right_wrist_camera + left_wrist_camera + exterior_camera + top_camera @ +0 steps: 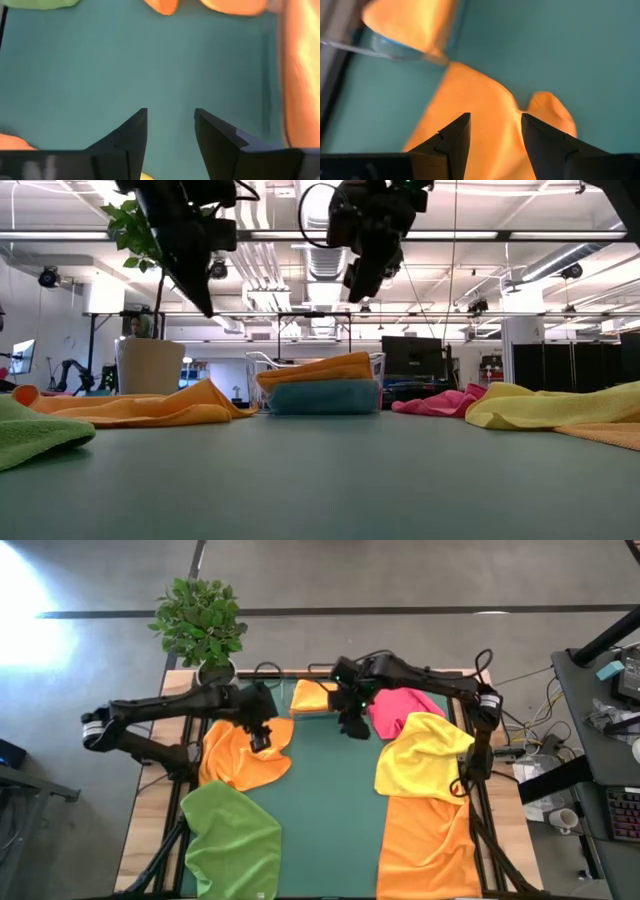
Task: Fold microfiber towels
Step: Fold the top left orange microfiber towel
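Note:
A crumpled orange towel [245,758] lies on the green mat at the far left. My left gripper [262,740] hangs open above its far edge, and the cloth [485,120] shows below its fingers. My right gripper [350,728] hangs open over bare mat [165,70] at the far middle, with nothing between its fingers. A pink towel [398,710], a yellow towel [425,755] and a spread orange towel [425,840] lie on the right. The yellow one overlaps the other two. A green towel [230,840] lies at the near left.
A clear tray [375,385] at the far middle holds a folded orange towel [315,368] on a light blue one [322,398]. A potted plant [203,625] stands at the far left corner. The mat's middle [330,810] lies bare between the towels.

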You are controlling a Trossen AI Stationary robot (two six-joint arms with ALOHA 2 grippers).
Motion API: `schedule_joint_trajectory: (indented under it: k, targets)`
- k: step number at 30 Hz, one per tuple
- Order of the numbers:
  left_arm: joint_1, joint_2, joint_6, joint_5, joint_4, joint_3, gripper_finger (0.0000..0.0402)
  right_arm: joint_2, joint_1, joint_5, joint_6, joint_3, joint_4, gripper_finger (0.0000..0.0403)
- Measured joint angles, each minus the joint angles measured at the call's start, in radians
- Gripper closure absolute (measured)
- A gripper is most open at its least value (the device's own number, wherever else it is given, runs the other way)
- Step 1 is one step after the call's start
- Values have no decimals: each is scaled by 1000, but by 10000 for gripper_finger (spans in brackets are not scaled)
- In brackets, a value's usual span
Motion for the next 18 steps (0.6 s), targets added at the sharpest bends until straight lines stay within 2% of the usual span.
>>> schedule_joint_trajectory:
  k: [8,11,18]
  targets:
    - [-110,-46,-200,-6,-34,-74,242,2,97,1,1,-58,149,259]
    - [-152,-68,-244,-29,-73,-79,242,2,134,0,32,-98,264,259]
    - [-207,-150,-314,-198,-203,-80,242,3,192,7,198,-199,663,259]
